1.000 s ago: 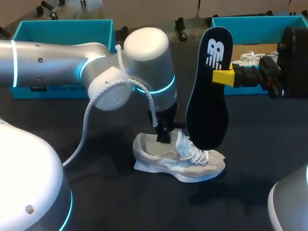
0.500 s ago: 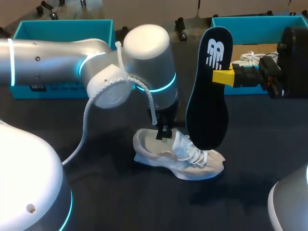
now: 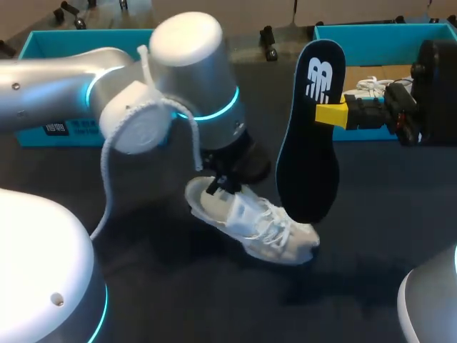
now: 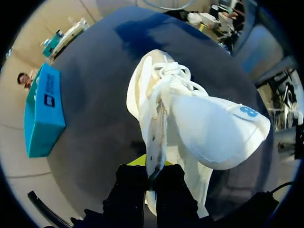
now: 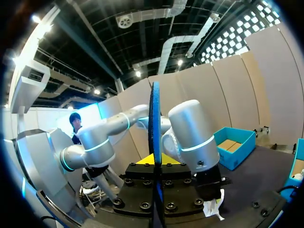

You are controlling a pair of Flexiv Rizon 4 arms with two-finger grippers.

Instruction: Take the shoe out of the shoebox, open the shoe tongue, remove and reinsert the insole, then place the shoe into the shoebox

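We find the shoe [image 3: 250, 225], white with white laces, out of any box and near the middle of the dark worktop [image 3: 143, 286]. It lies at a slant, with the heel end raised toward the left end effector [image 3: 216, 187] and the toe lower, toward the near right. We cannot tell whether the toe rests on the worktop. The left end effector is clenched on the shoe at the rim of its opening near the heel. In the left wrist view that rim runs between the two dark fingers [image 4: 128, 190], pinched from both sides, with the laces ahead of them. The left arm [image 3: 193, 93] comes in from the left and bends down over the heel, and a white cable [image 3: 114, 179] loops off it. The insole [image 3: 309, 136], black with a white mark near its upper end, is out of the shoe and held upright in the air. Its lower end is over the laces, and we cannot determine contact there. The right end effector [image 3: 330, 114] grasps the insole at its upper part; the right wrist view shows the insole edge-on between the fingers. Two open teal boxes stand along the far edge: the left shoebox [image 3: 86, 50] behind the left arm, and the right shoebox [image 3: 385, 39] behind the right end effector, holding something white that we cannot identify.
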